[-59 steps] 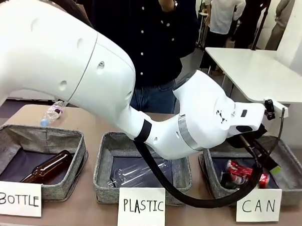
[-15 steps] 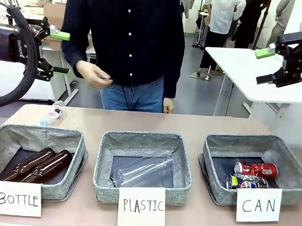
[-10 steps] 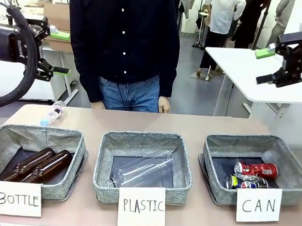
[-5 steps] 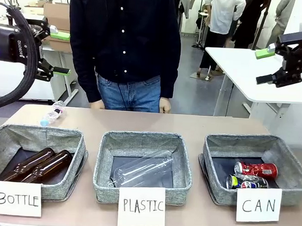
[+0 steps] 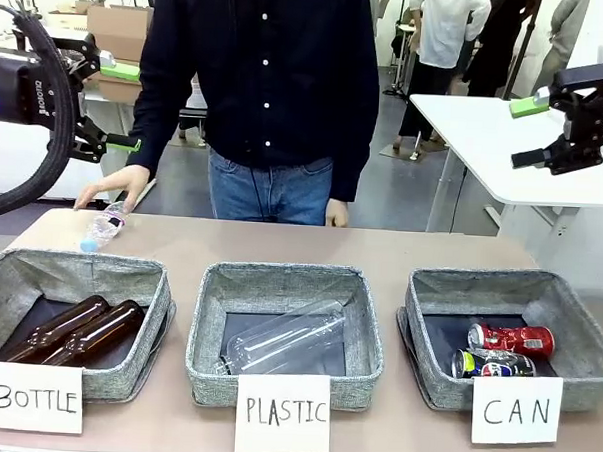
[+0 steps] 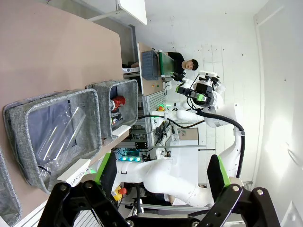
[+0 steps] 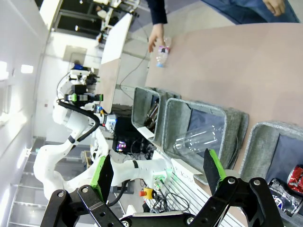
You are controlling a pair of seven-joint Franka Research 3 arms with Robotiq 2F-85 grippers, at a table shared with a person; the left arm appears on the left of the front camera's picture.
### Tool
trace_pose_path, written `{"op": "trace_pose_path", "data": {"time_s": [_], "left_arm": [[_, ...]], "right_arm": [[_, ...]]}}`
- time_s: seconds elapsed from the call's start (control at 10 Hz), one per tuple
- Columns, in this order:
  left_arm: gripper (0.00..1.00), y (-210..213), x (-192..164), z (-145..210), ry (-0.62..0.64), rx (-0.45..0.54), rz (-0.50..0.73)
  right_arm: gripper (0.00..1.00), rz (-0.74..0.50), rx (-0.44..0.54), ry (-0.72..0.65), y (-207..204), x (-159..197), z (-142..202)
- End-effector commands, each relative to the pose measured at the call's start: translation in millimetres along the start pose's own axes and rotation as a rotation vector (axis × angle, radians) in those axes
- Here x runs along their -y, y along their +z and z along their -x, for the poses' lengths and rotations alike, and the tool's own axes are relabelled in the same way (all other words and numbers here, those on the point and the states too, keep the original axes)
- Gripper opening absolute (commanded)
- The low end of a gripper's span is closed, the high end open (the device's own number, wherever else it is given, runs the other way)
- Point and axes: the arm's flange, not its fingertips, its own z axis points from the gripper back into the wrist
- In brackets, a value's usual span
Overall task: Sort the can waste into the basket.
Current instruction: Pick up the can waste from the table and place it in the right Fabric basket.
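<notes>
Two cans lie in the grey basket (image 5: pixel 479 290) signed "CAN" at the right: a dented red can (image 5: pixel 512 339) and, in front of it, a dark blue and silver can (image 5: pixel 493 365). High at the far left my left gripper (image 5: pixel 119 106) hangs open and holds nothing. My right gripper (image 5: pixel 531 132) is also open and holds nothing, high at the far right. In the right wrist view, open jaws (image 7: pixel 158 171) are to the left of the basket (image 7: pixel 265 137) with the red can (image 7: pixel 296 174) and blue can (image 7: pixel 284 201). The left wrist view shows my open left gripper (image 6: pixel 161 163) and the red can (image 6: pixel 118 101) in the basket (image 6: pixel 124 90).
The middle basket (image 5: pixel 287 280), signed "PLASTIC", holds a clear plastic bottle (image 5: pixel 287 337). The left one (image 5: pixel 74 269), signed "BOTTLE", holds two brown glass bottles (image 5: pixel 77 328). A person stands at the far side, one hand (image 5: pixel 118 186) reaching to a small plastic bottle (image 5: pixel 103 223) on the table.
The person has stretched a hand down to the small plastic bottle at the table's far left. Both grippers have moved, and the cans are still in their basket.
</notes>
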Motion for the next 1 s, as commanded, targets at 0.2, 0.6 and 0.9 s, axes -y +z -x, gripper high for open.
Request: {"op": "trace_pose_path", "data": {"time_s": [0.2, 0.6, 0.9], "left_arm": [[1.0, 1.2, 2.2, -1.6, -0.009, 0.003, 0.009], [1.0, 1.2, 2.2, -1.6, -0.009, 0.003, 0.009], [1.0, 1.2, 2.2, -1.6, -0.009, 0.003, 0.009]], "right_arm": [[1.0, -0.002, -0.003, 0.021, -1.9, -0.8, 0.2], [1.0, -0.002, -0.003, 0.021, -1.9, -0.8, 0.2], [1.0, -0.002, -0.003, 0.021, -1.9, -0.8, 0.2]]}}
